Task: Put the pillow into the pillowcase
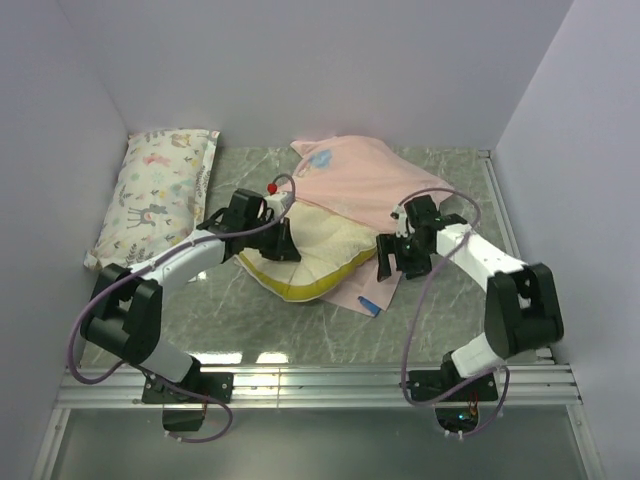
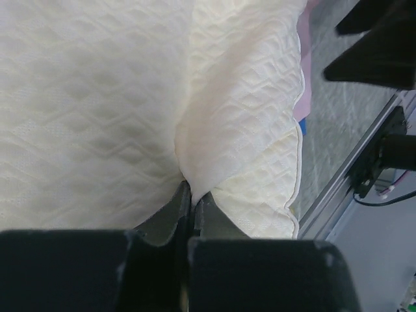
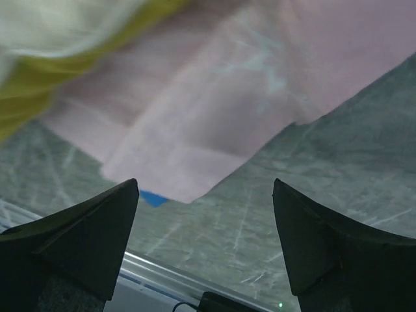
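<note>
Grey marbled table [image 1: 300,330]: cream dimpled foam pillow [image 2: 84,110], fold pinched in closed left gripper [image 2: 192,195]; pale-pink fabric pillowcase [image 3: 214,110] under wide-open, empty right gripper [image 3: 205,188]. Best: grip upper hem only.

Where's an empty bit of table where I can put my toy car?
The biggest bare patch of table is in front, between the pillow and the metal rail. A smaller one is at the back, between the printed pillow and the pillowcase. The middle is crowded with the left tool and right tool.
</note>
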Available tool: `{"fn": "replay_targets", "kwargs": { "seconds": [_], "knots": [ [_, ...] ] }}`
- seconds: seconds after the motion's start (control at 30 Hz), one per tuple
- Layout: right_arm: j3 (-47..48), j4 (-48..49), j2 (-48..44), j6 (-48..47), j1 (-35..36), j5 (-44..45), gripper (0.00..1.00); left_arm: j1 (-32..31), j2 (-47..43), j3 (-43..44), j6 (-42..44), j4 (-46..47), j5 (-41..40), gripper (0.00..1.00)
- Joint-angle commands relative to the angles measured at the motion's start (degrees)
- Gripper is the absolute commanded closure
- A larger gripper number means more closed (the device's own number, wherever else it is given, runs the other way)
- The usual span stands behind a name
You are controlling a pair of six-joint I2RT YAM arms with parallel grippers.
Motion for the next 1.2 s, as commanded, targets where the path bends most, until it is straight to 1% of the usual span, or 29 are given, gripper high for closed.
{"fn": "replay_targets", "kwargs": {
  "seconds": [0.0,0.13,0.2,0.23,0.27,0.3,0.33,0.37,0.4,0.43,0.47,0.5,0.53,0.57,0.6,0.63,0.7,0.73,0.77,0.8,0.83,0.87,0.93,0.97,1.03,1.07,1.1,1.13,1.17],
  "knots": [
    [-0.4,-0.3,4.2,1.3,-2.4,1.9,0.09,1.8,-0.2,4.6,-3.9,4.4,2.2,1.0],
    [-1.0,6.4,8.2,3.7,-4.1,-2.4,0.09,2.7,-0.1,5.4,-3.8,5.4,3.2,1.0],
    [1.0,7.6,12.2,5.5,-4.1,-6.2,0.16,3.2,0.4,5.4,-5.1,7.1,3.9,1.0],
    [1.3,9.9,13.2,6.0,-4.1,-11.1,0.26,3.5,0.6,5.2,-5.8,7.7,4.4,1.0],
    [1.6,11.0,14.5,6.2,-3.9,-14.0,0.56,4.2,1.0,5.1,-6.8,8.4,4.8,1.0],
    [2.3,11.9,14.8,7.2,-3.8,-17.0,0.74,4.7,1.2,5.0,-9.0,9.3,5.4,1.0],
    [2.9,13.1,14.4,7.1,-1.9,-23.8,1.0,6.0,1.0,4.6,-10.4,11.6,6.3,1.0],
    [5.0,12.9,12.4,7.5,-0.4,-28.1,1.0,6.9,0.6,4.2,-12.4,13.8,6.7,1.0],
    [6.4,13.9,10.2,8.4,1.6,-31.4,1.0,7.9,0.0,4.0,-16.3,16.5,7.1,1.0],
    [7.9,14.7,7.4,8.5,7.8,-36.7,1.0,8.9,-0.6,4.6,-18.1,20.9,7.2,1.0],
    [12.0,15.1,1.7,8.5,10.8,-37.9,1.0,11.5,-1.5,5.6,-19.7,22.1,6.9,1.0],
    [14.1,15.4,-0.3,8.4,13.9,-39.6,1.0,13.1,-1.7,6.7,-24.0,23.4,7.4,1.0],
    [15.8,17.2,-1.7,9.5,16.0,-42.3,1.0,16.0,-2.0,7.3,-26.9,28.1,8.1,1.0],
    [16.5,19.5,-3.3,11.6,18.8,-46.5,1.0,16.9,-2.5,7.4,-29.3,29.6,9.2,1.0],
    [16.1,21.8,-3.4,15.6,19.8,-47.8,1.0,17.2,-2.8,7.8,-30.0,29.7,10.3,1.0],
    [15.5,24.3,-3.1,16.2,20.2,-48.2,1.0,17.2,-2.9,9.0,-28.6,28.2,10.4,1.0],
    [13.9,22.1,0.7,13.6,20.2,-47.2,1.0,15.4,-3.4,8.8,-21.8,21.1,10.4,1.0],
    [13.2,21.5,2.3,12.8,20.0,-46.9,1.0,14.1,-4.1,6.9,-18.9,18.4,10.0,1.0],
    [11.1,21.8,4.6,12.8,19.8,-47.3,1.0,13.2,-4.3,5.5,-11.1,11.5,9.7,1.0],
    [9.8,24.3,4.9,13.2,19.9,-46.9,1.0,12.0,-4.3,4.8,-6.0,6.7,7.6,1.0],
    [8.2,26.5,5.0,14.1,20.0,-45.8,1.0,9.0,-4.0,3.0,-1.7,2.4,6.2,1.0],
    [5.7,28.3,5.3,15.0,20.0,-44.5,1.0,7.9,-4.2,1.3,3.6,0.3,4.8,1.0],
    [6.3,29.0,7.0,16.3,20.2,-43.0,1.0,5.1,-3.9,-3.0,8.0,-2.1,1.7,1.0],
    [6.6,29.5,7.4,16.3,20.6,-42.9,1.0,4.2,-3.3,-3.4,9.1,-2.8,0.3,1.0],
    [7.6,30.6,6.9,17.2,23.3,-42.9,1.0,4.5,-1.0,-3.3,9.0,-5.0,-0.5,1.0],
    [10.0,29.8,6.4,15.4,24.5,-42.8,1.0,5.2,-0.5,-3.3,8.8,-5.4,-0.6,1.0],
    [11.8,25.9,6.0,13.6,25.9,-42.7,0.94,6.1,0.2,-2.4,9.2,-7.0,-0.7,1.0],
    [15.5,22.8,5.5,11.8,26.0,-43.3,0.86,8.7,1.9,-1.7,9.8,-8.5,-1.1,1.0],
    [17.6,19.3,5.3,6.9,25.5,-43.7,0.81,10.3,2.7,-0.9,11.7,-9.9,-1.2,1.0]
  ]
}}
